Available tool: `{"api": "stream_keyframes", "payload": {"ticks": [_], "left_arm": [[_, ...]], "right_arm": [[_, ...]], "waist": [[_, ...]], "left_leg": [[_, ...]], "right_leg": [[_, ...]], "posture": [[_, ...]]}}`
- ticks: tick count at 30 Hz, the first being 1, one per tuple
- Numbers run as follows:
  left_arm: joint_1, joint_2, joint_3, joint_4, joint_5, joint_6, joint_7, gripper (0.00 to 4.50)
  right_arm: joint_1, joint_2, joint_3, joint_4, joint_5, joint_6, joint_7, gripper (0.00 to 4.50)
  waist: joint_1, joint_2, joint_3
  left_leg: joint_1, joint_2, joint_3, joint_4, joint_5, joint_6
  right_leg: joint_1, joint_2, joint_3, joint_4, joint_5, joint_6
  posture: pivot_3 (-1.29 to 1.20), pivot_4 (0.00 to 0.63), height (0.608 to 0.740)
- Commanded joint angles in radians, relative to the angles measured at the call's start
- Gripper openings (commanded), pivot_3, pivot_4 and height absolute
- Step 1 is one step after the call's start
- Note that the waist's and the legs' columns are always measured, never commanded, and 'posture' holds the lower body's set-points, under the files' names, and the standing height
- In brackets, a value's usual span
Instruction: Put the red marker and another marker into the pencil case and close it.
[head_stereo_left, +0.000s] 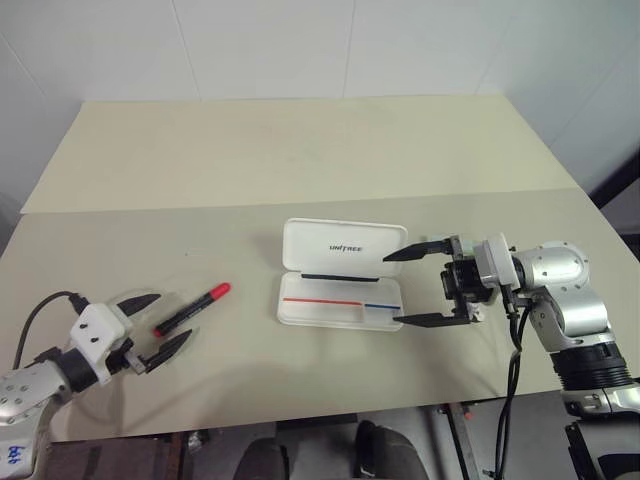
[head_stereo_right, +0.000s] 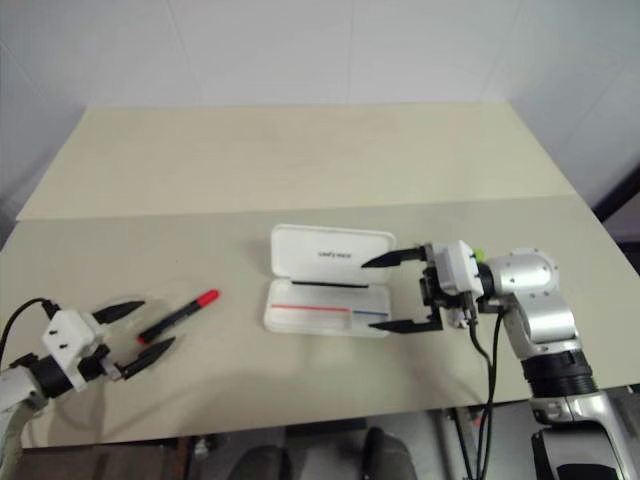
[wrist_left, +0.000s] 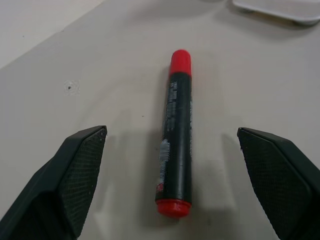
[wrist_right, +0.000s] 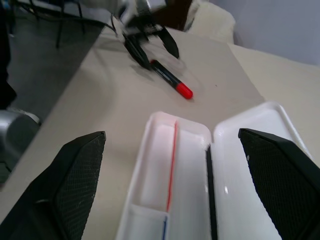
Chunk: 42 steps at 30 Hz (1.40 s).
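Both arms reach over a pale beige counter (head_stereo_left: 300, 160).

Pencil case (head_stereo_left: 342, 273): white, hinged, lying open near the middle of the counter. The lid lies flat on the far side with dark lettering on it. The tray lies on the near side and carries a thin red-and-blue line. In the right wrist view the tray's compartments hold nothing that can be made out.

Red marker (head_stereo_left: 192, 309): lying flat on the counter well to the left of the pencil case and apart from it. The barrel is black and the red cap end points toward the case. In the left wrist view a second red band shows at the end nearest the camera.

Left end effector (head_stereo_left: 158, 325): fingers spread wide, set low over the counter at the marker's black end. One fingertip stands on each side of the barrel. No contact with the marker is visible, and nothing is held.

Right end effector (head_stereo_left: 415, 287): fingers spread wide, pointing leftward at the right end of the pencil case, one finger by the lid and one by the tray. Nothing sits between them.

A small lime-green spot (head_stereo_right: 479, 256) shows just behind the right wrist; what it belongs to cannot be told.
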Motion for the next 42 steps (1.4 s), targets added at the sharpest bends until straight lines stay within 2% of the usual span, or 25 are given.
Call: {"api": "stream_keyframes", "payload": {"ticks": [1,9,13,20,22,28,32,35,42], "left_arm": [[-0.047,-0.012,-0.054,0.052,0.046,-0.026,0.031,4.48],[-0.111,-0.059,-0.105,0.147,0.037,0.026,0.056,4.48],[-0.108,-0.071,-0.111,0.152,0.006,0.068,0.044,3.54],[-0.094,-0.071,-0.133,0.127,-0.014,0.088,0.016,1.13],[-0.096,-0.071,-0.14,0.11,-0.013,0.086,0.016,0.64],[-0.116,-0.091,-0.13,0.026,-0.051,0.038,0.004,0.64],[-0.099,-0.072,-0.087,-0.21,-0.293,0.214,-0.048,0.64],[-0.088,-0.011,-0.115,-0.281,-0.298,0.27,-0.085,0.64],[-0.279,0.009,-0.244,-0.305,-0.261,0.337,-0.09,0.64]], "right_arm": [[0.0,-0.02,-0.009,-0.072,0.037,0.036,0.042,4.5],[0.012,-0.044,-0.022,-0.085,0.03,0.051,0.025,4.5],[0.008,-0.05,-0.029,-0.089,0.027,0.051,0.014,4.5],[-0.001,-0.061,-0.037,-0.077,0.019,0.036,0.005,4.5],[0.0,-0.061,-0.036,-0.075,0.014,0.033,0.002,4.5],[0.013,-0.058,-0.034,-0.074,-0.003,0.021,-0.009,4.5],[0.035,-0.073,-0.055,-0.049,-0.018,0.018,-0.022,4.5],[0.043,-0.079,-0.071,-0.004,-0.04,-0.006,-0.027,4.5],[0.08,-0.084,-0.107,0.062,-0.074,-0.043,-0.056,4.5]], "waist": [[-0.001,-0.001,-0.001],[0.006,0.0,-0.002],[0.006,0.002,-0.003],[0.005,0.002,-0.003],[0.006,0.002,-0.003],[0.007,0.002,-0.003],[0.002,-0.003,-0.002],[-0.001,-0.002,-0.001],[0.003,0.0,0.0]], "left_leg": [[0.0,0.0,0.0,0.0,0.0,0.0],[0.002,0.0,0.001,0.001,0.0,0.0],[0.006,0.0,0.001,0.001,0.0,0.0],[0.011,0.001,0.0,0.001,0.001,-0.001],[0.011,0.001,0.0,0.001,0.001,-0.001],[0.009,0.001,0.0,0.001,0.0,-0.001],[0.005,0.001,0.0,0.001,-0.001,-0.001],[0.003,0.001,0.0,0.002,-0.002,-0.002],[0.002,0.001,0.001,0.001,-0.002,-0.002]], "right_leg": [[0.0,0.0,-0.001,0.0,0.0,0.0],[0.001,-0.001,-0.002,0.002,0.0,0.0],[0.005,-0.001,-0.002,0.002,0.0,0.0],[0.007,-0.001,-0.001,0.005,0.0,0.0],[0.007,-0.001,-0.001,0.005,0.0,0.0],[0.006,-0.001,-0.001,0.005,0.0,-0.001],[0.002,-0.001,-0.003,0.005,0.0,-0.001],[0.0,-0.001,-0.004,0.005,0.0,-0.001],[0.0,-0.001,-0.008,0.0,0.0,-0.001]], "posture": [[0.0,0.15,0.74],[0.0,0.15,0.74],[0.0,0.15,0.74],[0.0,0.15,0.74],[0.0,0.15,0.74],[0.0,0.15,0.74],[0.0,0.15,0.74],[0.0,0.15,0.74],[0.0,0.15,0.74]]}}
